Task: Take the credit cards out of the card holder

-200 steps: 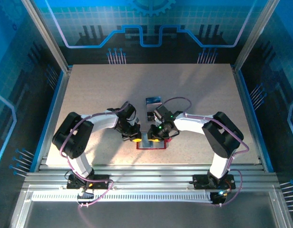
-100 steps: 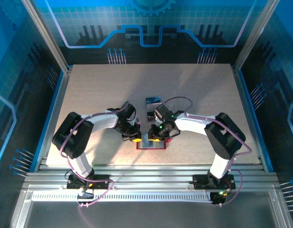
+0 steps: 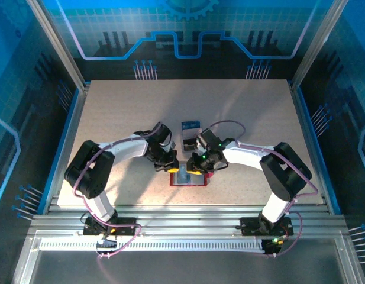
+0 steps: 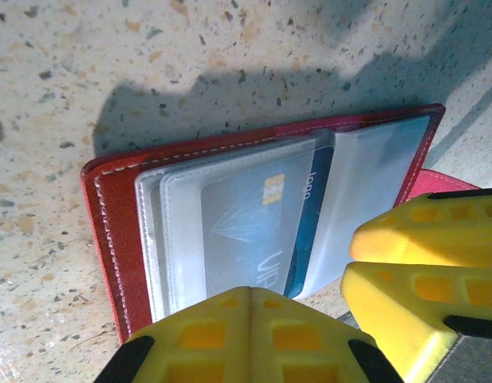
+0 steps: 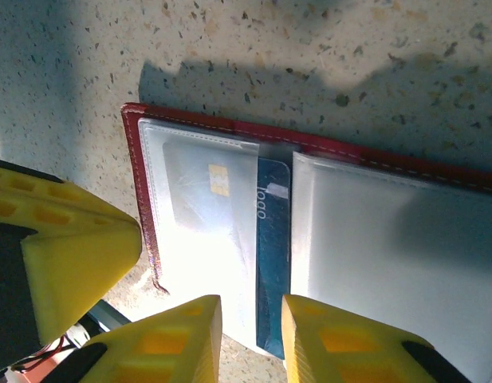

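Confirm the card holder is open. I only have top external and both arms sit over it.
Observer: Yes. Left wrist shows the card holder lying open, clear pockets facing up.
Operator: Any cards inside?
Observer: A blue card sticks part way out of one pocket, toward the spine.
Operator: Right tool on it?
Observer: The right tool has its jaws apart, one finger either side of that card's end.

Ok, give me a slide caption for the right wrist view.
Right claw, slightly open, poised over a blue card peeking from the open red card holder.
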{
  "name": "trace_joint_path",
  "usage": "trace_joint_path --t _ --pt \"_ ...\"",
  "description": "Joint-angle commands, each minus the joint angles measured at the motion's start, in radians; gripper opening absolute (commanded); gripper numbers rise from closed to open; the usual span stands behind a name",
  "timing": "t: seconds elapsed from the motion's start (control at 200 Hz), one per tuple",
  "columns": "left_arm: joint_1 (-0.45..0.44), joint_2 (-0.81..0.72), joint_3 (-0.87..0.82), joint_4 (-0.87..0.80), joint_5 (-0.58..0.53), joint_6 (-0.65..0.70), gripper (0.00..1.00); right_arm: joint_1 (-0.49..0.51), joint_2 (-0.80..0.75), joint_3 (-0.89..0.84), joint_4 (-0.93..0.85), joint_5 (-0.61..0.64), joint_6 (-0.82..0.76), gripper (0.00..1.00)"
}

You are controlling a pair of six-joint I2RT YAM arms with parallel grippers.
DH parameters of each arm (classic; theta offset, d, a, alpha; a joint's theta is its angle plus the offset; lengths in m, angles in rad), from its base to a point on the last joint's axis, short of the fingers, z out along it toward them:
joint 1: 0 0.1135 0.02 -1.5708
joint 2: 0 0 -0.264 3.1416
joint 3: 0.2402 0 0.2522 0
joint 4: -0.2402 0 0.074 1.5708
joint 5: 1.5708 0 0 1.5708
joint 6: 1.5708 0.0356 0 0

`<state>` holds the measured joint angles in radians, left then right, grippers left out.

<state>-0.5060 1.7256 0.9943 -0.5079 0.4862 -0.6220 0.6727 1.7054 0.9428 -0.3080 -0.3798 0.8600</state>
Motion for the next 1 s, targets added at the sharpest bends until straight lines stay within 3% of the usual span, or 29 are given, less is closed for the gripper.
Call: trace_joint_path --t 0.0,0.995 --pt "-0.006 0.009 0.009 -0.053 -0.005 0.002 0.00 -0.010 -0.013 -0.011 0.026 -0.033 0.014 0.26" --pt "-0.006 0.077 -0.065 -0.049 -0.053 0.040 0.00 -0.021 0.062 -0.058 0.128 -0.075 0.030 0.31"
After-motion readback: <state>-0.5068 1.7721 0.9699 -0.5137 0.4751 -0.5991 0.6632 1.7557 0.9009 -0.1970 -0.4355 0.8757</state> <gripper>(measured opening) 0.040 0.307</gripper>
